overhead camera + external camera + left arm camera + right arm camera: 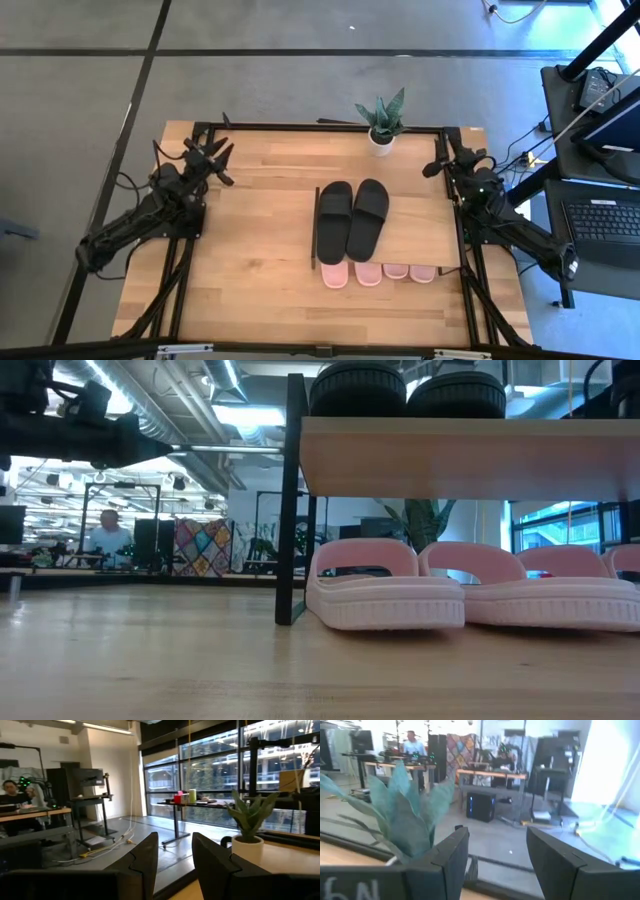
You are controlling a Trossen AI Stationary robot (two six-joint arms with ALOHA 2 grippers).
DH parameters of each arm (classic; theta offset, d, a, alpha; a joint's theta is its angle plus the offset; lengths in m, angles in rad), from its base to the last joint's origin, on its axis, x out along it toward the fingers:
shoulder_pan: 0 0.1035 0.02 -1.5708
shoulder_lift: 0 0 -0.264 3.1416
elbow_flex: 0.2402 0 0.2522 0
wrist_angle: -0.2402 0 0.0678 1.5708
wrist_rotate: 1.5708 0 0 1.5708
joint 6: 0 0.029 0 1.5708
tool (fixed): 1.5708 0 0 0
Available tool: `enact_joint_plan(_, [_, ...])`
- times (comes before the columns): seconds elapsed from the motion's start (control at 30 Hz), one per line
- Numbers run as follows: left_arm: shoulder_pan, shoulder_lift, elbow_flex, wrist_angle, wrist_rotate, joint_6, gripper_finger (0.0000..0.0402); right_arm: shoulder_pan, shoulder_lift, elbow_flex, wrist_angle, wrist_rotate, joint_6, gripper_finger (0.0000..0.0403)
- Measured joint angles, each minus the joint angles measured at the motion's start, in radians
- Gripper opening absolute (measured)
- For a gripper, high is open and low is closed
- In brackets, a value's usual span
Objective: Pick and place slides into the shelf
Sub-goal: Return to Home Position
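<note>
Potted plant [381, 128] near shelf [420, 225], apparently apart

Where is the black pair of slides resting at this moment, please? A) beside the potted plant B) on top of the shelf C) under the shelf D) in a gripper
B: the black slides lie side by side on top of the shelf, with the pink slides poking out from underneath.
</note>
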Motion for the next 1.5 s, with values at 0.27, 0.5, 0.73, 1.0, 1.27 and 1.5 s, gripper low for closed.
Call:
enact_joint_plan(0.27, [0.059, 0.0, 0.001, -0.001, 0.058, -0.001, 0.0111, -0.058, 0.01, -0.007, 0.005, -0.042, 0.029, 0.02])
enact_joint_plan(0.5, [0.064, 0.0, 0.002, -0.038, 0.059, -0.002, 0.0111, -0.06, 0.01, -0.007, -0.012, -0.042, 0.03, 0.02])
enact_joint_plan(0.73, [0.064, 0.0, 0.002, -0.037, 0.059, -0.002, 0.0111, -0.06, 0.01, -0.007, -0.012, -0.042, 0.03, 0.02])
enact_joint_plan(1.0, [0.064, 0.0, 0.002, -0.037, 0.058, -0.002, 0.0111, -0.059, 0.01, -0.007, -0.012, -0.042, 0.029, 0.02])
enact_joint_plan(1.27, [0.064, 0.0, 0.002, -0.037, 0.058, -0.003, 0.0111, -0.059, 0.01, -0.007, -0.012, -0.042, 0.03, 0.02])
enact_joint_plan(1.5, [0.064, 0.0, 0.002, -0.037, 0.058, -0.003, 0.0111, -0.059, 0.01, -0.007, -0.012, -0.042, 0.03, 0.02])
